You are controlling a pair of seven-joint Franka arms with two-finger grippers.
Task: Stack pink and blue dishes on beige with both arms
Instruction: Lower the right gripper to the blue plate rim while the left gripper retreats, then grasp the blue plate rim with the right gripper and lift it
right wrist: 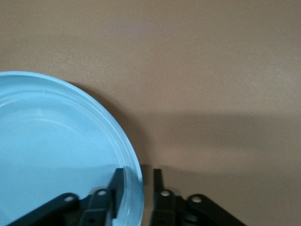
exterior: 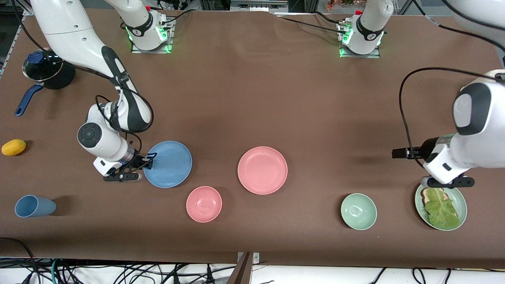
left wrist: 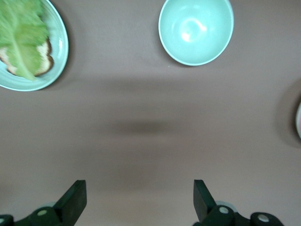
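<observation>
The light blue plate (exterior: 169, 163) (right wrist: 56, 150) lies flat on the table toward the right arm's end. My right gripper (exterior: 148, 159) (right wrist: 137, 181) is down at its rim, open but narrow. One finger stands inside the rim and the other just outside it, with a small gap to the rim's edge. The pink plate (exterior: 262, 170) lies flat near the table's middle, beside the blue one. No beige plate is in view. My left gripper (exterior: 449, 182) (left wrist: 140, 197) hangs open and holds nothing, over bare table beside a green plate of food.
A pink bowl (exterior: 204, 204) sits nearer the front camera between the two plates. A pale green bowl (exterior: 358, 211) (left wrist: 196, 29) and a green plate (exterior: 462, 198) (left wrist: 59, 52) with toast and lettuce stand toward the left arm's end. A blue cup (exterior: 34, 206), a yellow fruit (exterior: 14, 147) and a lidded pot (exterior: 47, 71) stand at the right arm's end.
</observation>
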